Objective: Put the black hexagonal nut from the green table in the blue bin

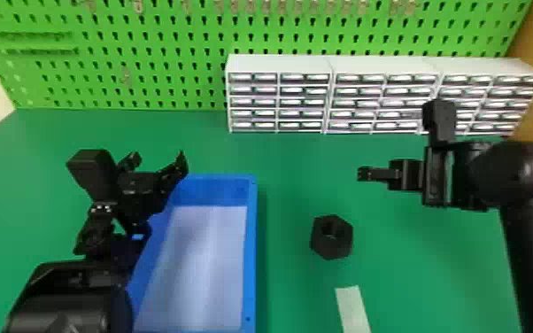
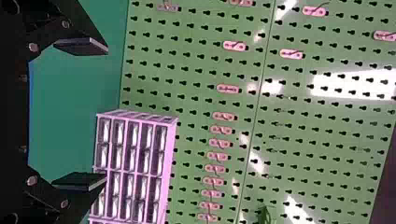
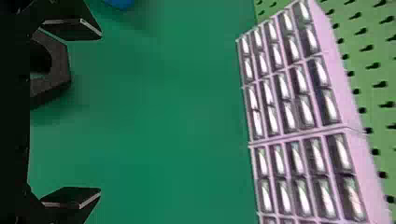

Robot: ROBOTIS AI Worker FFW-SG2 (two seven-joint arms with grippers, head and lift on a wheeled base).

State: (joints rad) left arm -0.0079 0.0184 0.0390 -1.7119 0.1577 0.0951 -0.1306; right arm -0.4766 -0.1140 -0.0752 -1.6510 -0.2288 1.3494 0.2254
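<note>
Blue bin [image 1: 252, 248] — pale inner floor seen; left gripper [image 1: 157, 158] held above its far-left edge, fingers spread

Black hexagonal nut [image 1: 331, 248] placed on green table [image 1: 296, 172], outside bin, to its right

Right gripper [image 1: 361, 174] held near nut — fingers parted

Drawer units [image 1: 279, 64] lined along pegboard [image 1: 155, 40]

So the black hexagonal nut [image 1: 333, 249] was a pretty chunky one, lying flat on the green table [image 1: 296, 168] with its wide round hole facing up. It sat just right of the blue bin [image 1: 253, 248], not touching it. The bin was a rectangular, open-topped thing with a whitish bottom inside, upright on the left, long sides running near to far.
</note>
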